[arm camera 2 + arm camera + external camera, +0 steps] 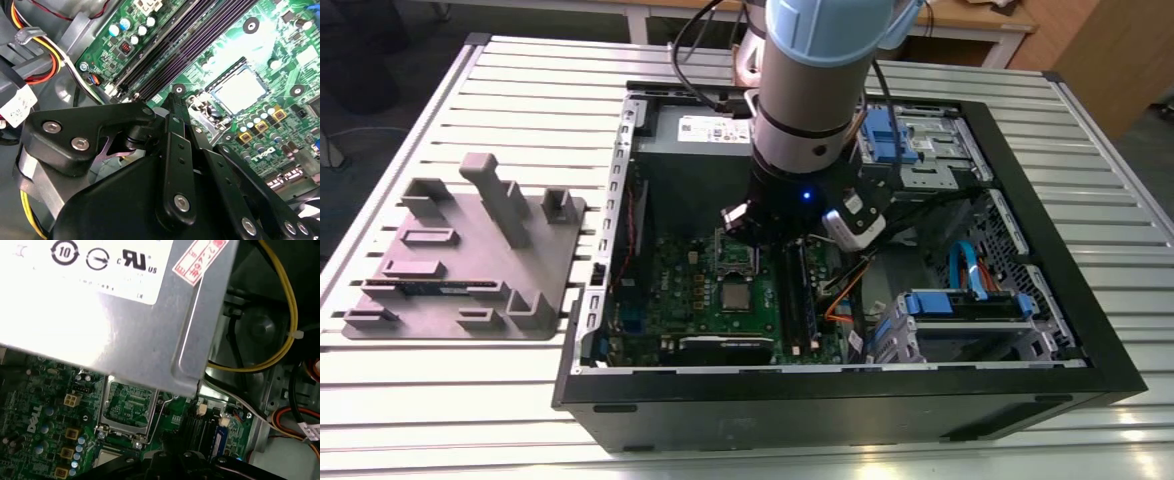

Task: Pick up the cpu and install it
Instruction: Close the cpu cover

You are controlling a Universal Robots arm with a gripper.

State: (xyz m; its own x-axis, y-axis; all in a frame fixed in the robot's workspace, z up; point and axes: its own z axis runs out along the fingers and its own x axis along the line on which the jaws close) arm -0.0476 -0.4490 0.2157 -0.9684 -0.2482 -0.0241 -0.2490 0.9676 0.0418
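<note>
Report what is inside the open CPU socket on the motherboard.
The cpu lies flat in the socket, silvery top showing, with the metal frame swung open beside it. Whatever is under the chip is covered, so the contacts cannot be seen.

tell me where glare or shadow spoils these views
First wrist view: glare bleaches much of the power supply to white. Second wrist view: strong light washes out the motherboard beside the cpu, which shines pale. Exterior view: the computer case looks dark under the arm, while the table is evenly lit.
</note>
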